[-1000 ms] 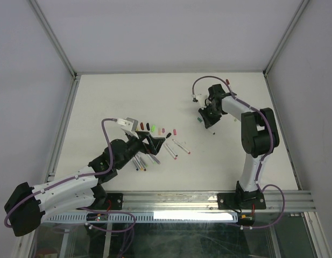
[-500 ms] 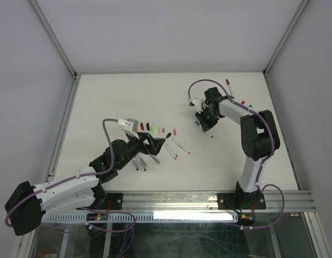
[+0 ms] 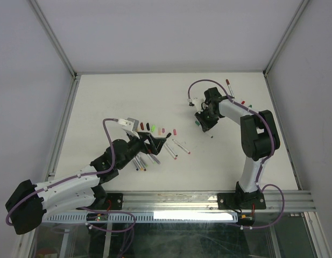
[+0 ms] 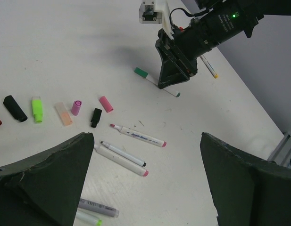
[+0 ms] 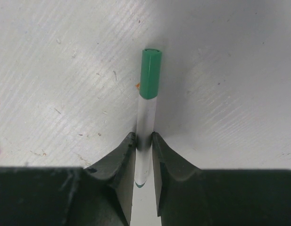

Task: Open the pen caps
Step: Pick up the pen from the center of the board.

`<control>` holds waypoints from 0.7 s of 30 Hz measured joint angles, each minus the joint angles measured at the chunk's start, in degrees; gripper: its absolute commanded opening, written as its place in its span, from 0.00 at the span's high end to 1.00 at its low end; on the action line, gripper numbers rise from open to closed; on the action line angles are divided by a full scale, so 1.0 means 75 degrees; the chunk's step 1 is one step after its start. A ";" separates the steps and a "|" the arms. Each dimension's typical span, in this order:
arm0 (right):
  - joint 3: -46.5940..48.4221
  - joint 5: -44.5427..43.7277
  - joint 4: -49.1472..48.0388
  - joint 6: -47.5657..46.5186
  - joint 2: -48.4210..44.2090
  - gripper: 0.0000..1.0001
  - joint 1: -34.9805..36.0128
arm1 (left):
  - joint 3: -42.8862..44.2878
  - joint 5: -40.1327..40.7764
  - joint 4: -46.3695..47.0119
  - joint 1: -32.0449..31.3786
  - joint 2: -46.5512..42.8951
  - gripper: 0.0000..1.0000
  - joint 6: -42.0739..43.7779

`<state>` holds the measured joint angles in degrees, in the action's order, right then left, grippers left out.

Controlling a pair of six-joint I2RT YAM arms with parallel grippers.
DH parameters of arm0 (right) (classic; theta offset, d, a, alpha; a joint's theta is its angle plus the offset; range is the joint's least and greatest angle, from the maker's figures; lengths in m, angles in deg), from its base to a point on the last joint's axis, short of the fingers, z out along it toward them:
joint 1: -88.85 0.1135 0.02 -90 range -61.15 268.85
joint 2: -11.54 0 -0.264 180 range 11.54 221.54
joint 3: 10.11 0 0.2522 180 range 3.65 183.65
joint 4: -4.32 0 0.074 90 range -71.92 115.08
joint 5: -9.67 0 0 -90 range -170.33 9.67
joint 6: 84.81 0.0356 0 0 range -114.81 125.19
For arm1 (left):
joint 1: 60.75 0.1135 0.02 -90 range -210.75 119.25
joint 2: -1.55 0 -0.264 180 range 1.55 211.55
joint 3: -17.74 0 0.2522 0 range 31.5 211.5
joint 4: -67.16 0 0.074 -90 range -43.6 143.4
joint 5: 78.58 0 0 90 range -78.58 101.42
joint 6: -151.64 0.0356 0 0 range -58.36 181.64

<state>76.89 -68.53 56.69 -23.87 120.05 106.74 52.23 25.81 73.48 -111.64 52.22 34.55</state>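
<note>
White wall panels (image 3: 155, 32) set in aluminium posts close in a white worktop (image 3: 112, 102). An aluminium rail (image 3: 209, 199) runs along its near edge. The left arm (image 3: 74, 183) lies low from the near left corner toward the middle. The left end effector (image 3: 156, 145) hangs with its fingers spread wide above a scatter of uncapped pens (image 3: 149, 158). The right arm (image 3: 252, 134) reaches to the far right of centre, with the right end effector (image 3: 202, 123) down at the surface.

Only the overhead view shows both arms whole. A further pen (image 3: 228, 84) lies near the far right corner. The left wrist view sorts out the loose pen caps (image 4: 63, 113). They lie in a row just beyond the uncapped pens: dark red, black, lime, peach, purple, a smaller black and pink, each apart from the next. It also shows the right end effector side-on, tips down at a green-capped pen (image 4: 150, 77) lying flat. Only the right wrist view shows fine scratches in the worktop. There the fingers (image 5: 121, 155) stand narrow, close against either side of the white barrel. The green cap (image 5: 150, 73) is still fitted beyond them. Whether they press the barrel, I cannot tell.

One uncapped pen with a pink end (image 4: 138, 136) carries dark print along its barrel, too small to read. A green light (image 4: 233, 15) glows on the right arm's wrist.
</note>
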 measured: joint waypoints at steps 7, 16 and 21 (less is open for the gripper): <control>-0.0023 -0.0087 -0.0035 0.0003 0.0000 0.79 0.0015 | -0.0003 -0.0006 0.0137 0.0000 0.0000 0.01 -0.0085; -0.0032 -0.0122 -0.0055 0.0009 -0.0003 0.93 0.0015 | -0.0017 -0.0128 0.0338 0.0000 0.0015 0.01 -0.0149; -0.0035 -0.0082 -0.0055 0.0006 -0.0012 1.00 0.0015 | -0.0207 -0.0236 0.0758 0.0003 0.0125 0.01 -0.0321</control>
<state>76.62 -69.15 56.27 -23.83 119.96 106.85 50.68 24.04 79.16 -111.62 53.16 32.14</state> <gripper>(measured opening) 0.146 0.990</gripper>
